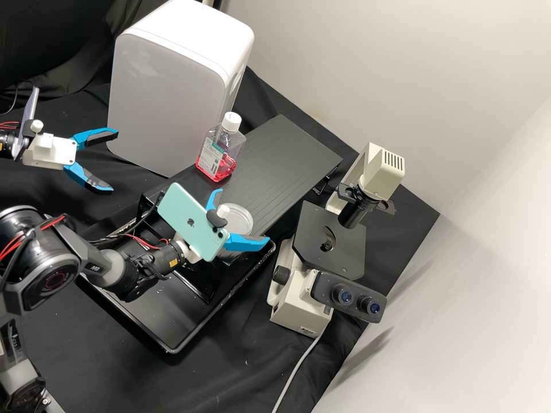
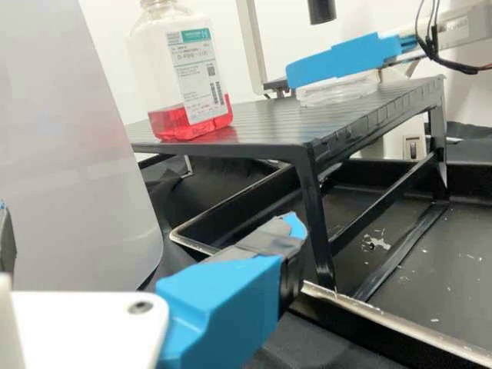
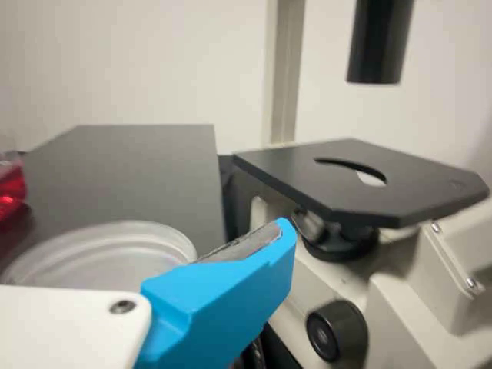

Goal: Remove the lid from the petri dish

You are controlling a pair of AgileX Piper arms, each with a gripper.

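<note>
- The right pincer (image 1: 243,218) is spread wide and holds nothing; the petri dish (image 1: 234,215) sits between its fingers on a black rack (image 1: 287,155).
- From the left wrist, one blue finger runs close beside the dish.
- The left pincer (image 1: 112,159) is open, empty and well apart from the dish.

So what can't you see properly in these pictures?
1. Whether the right claw grips the dish: in the high view the phone hides part of the claw.
2. Where the lid ends: blurred in the right wrist view, too small in the high view.
3. The cap of the bottle: cut off by the left wrist view's top edge.
4. The top of the microscope: cut off by the right wrist view's edge.
</note>
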